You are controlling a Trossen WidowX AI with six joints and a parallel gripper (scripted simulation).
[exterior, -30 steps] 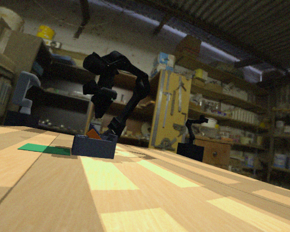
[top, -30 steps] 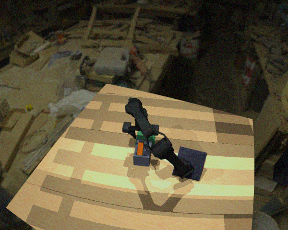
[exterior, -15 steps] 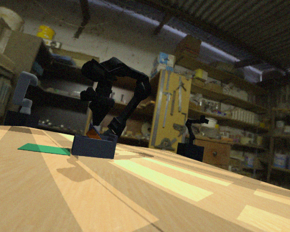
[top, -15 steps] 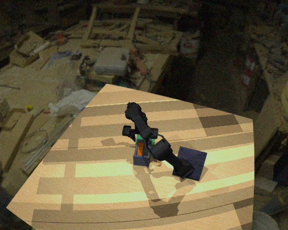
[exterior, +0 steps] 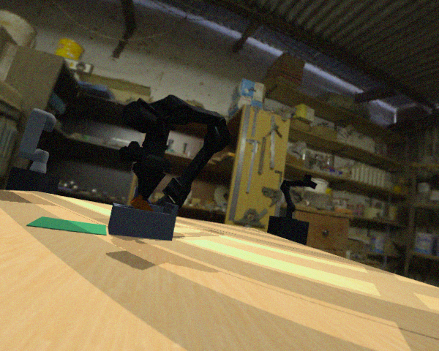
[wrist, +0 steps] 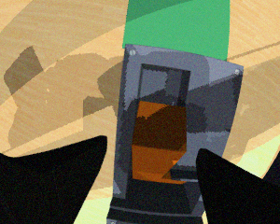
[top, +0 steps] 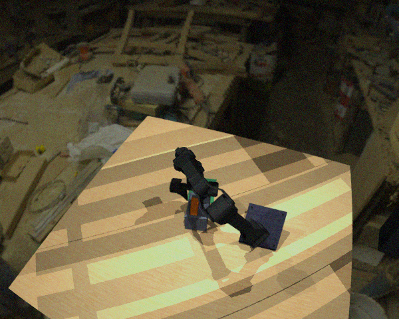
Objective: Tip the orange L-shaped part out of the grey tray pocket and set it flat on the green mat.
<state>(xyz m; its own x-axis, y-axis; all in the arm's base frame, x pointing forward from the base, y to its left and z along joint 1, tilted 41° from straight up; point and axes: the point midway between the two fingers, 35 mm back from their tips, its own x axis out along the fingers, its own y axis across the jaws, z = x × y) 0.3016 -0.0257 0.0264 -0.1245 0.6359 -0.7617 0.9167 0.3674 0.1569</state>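
Note:
The orange part (top: pixel 194 206) (exterior: pixel 140 204) (wrist: pixel 159 123) is tipped in its pocket. Its mat-side end stands above the rim of the grey tray (top: pixel 195 224) (exterior: pixel 142 227) (wrist: pixel 220 105), and its L-shaped end is low in the pocket. The mat-side stretch of the pocket is uncovered in the wrist view. My gripper (exterior: pixel 145 194) (wrist: pixel 153 149) is open, pointing down over the tray, with one finger to each side of the part in the wrist view. Contact cannot be told. The fingertips are hidden in the top view. The green mat (top: pixel 211 181) (exterior: pixel 66 225) (wrist: pixel 177 28) lies beside the tray, with nothing on it visible.
The arm's dark blue base plate (top: pixel 278 222) stands on the wooden table (top: pixel 131 295) (exterior: pixel 231 302), to the right of the tray in the top view. The tray walls stand close around the part. Strong light and shadow bands cross the table.

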